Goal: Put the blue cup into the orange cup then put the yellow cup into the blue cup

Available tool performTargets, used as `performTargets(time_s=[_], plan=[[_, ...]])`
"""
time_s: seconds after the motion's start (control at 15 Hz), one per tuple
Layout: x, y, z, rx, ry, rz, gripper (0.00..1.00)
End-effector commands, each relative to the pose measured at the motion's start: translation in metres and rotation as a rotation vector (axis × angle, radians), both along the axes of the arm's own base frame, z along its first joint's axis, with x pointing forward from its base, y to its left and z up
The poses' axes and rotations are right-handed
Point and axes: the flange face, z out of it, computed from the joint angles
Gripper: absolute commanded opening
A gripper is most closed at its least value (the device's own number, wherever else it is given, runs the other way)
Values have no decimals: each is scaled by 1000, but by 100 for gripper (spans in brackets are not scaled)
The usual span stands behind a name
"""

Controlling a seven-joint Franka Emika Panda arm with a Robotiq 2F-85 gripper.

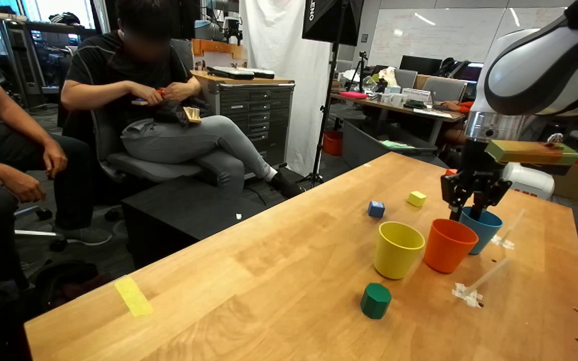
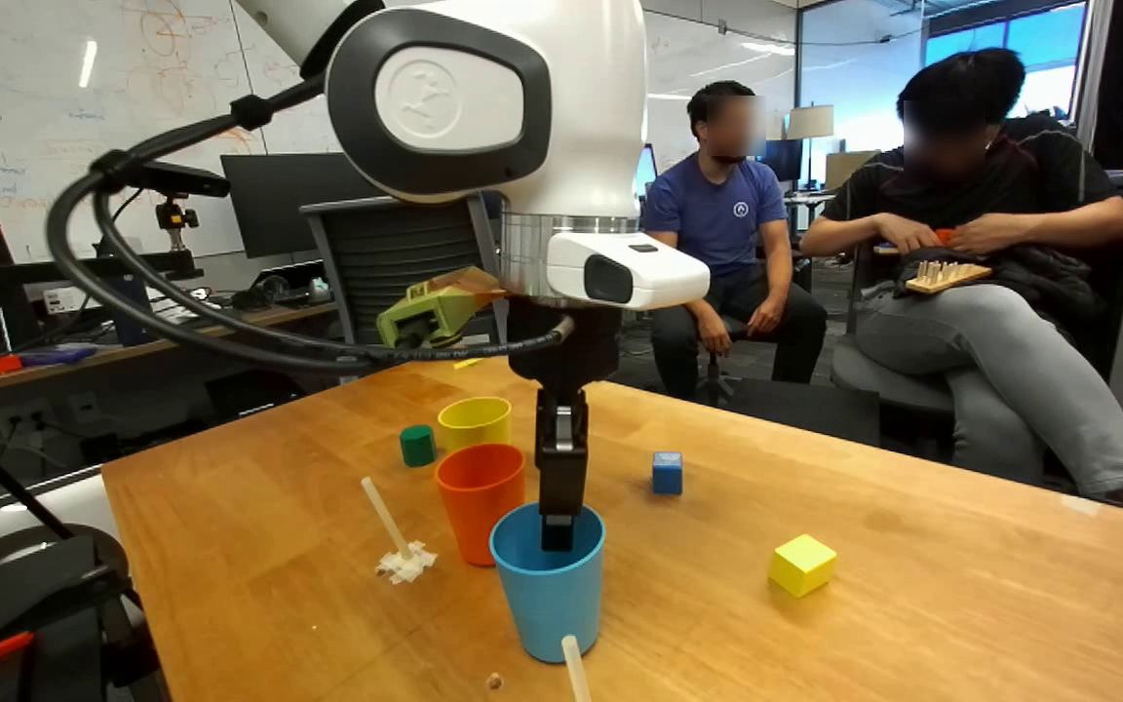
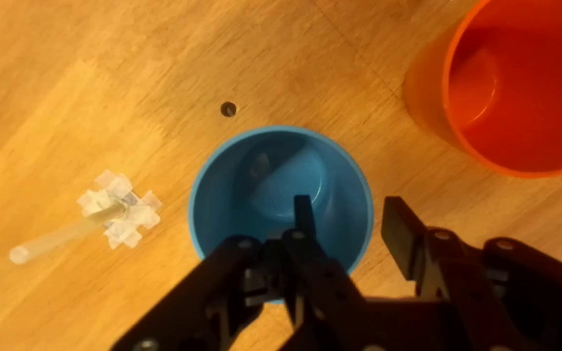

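Note:
The blue cup stands upright on the table in both exterior views (image 1: 489, 229) (image 2: 555, 600) and in the wrist view (image 3: 273, 187). My gripper (image 1: 465, 214) is open and points down at its rim. In the wrist view the gripper (image 3: 351, 200) has one finger over the inside of the blue cup and the other outside, on the orange cup's side, with the wall between them. The orange cup (image 1: 448, 250) stands upright close beside the blue cup and also shows in the wrist view (image 3: 525, 107). The yellow cup (image 1: 394, 260) stands upright beyond the orange cup, out of the wrist view.
Two translucent sticks are taped upright near the cups, one (image 1: 487, 276) by the orange cup and one (image 3: 71, 236) by the blue cup. A dark-blue block (image 1: 376, 209), a yellow block (image 1: 416, 198) and a green block (image 1: 376, 301) lie around. A yellow note (image 1: 133, 296) lies farther off.

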Motion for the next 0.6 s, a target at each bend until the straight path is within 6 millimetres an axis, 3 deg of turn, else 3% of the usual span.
performTargets(time_s=[0.0, 0.13, 0.53], plan=[[1, -1, 2, -22, 2, -5, 13], [1, -1, 2, -24, 5, -2, 0], [4, -3, 9, -30, -4, -1, 1]])
